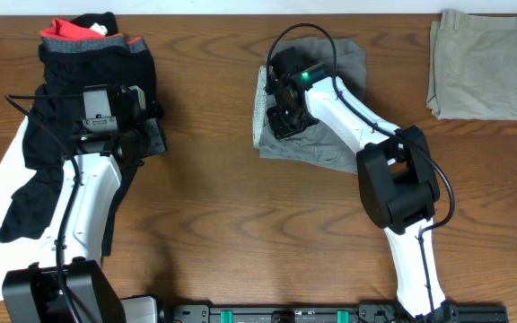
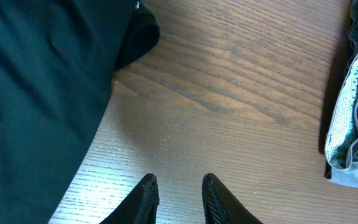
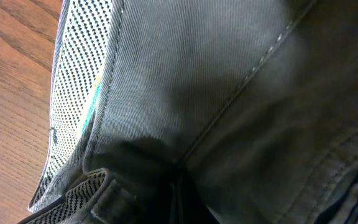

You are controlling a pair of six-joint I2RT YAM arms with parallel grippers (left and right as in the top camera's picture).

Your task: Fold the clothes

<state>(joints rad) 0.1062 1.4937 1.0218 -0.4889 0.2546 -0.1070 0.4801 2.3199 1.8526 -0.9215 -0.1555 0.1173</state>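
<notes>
grey shorts (image 1: 305,154) are the item in work. they lie in a loose heap at the middle of the table (image 1: 214,206), toward its far side.

right gripper (image 1: 278,117): clenched on a fold of the grey shorts. in the right wrist view the cloth fills the frame, and a stitched seam (image 3: 229,104) runs down into the dark pinch point at the bottom edge. the fingers themselves are hidden by cloth. a mesh lining (image 3: 73,93) shows at the left border of the heap, just beside the pinch. judgement: the grip sits near an edge so that the garment can be lifted and spread flat prior to folding.

left gripper (image 2: 176,186): released, jaws slightly apart with nothing between them, over bare wood. black garments (image 1: 97,63) lie just beside it on its left, one with a red-and-grey band (image 1: 70,34) at the far end. the grey shorts are well apart to its right. judgement: this arm is on standby for a second corner.

beige shorts (image 1: 487,63) lie flat at the far right corner, apart from both arms.
</notes>
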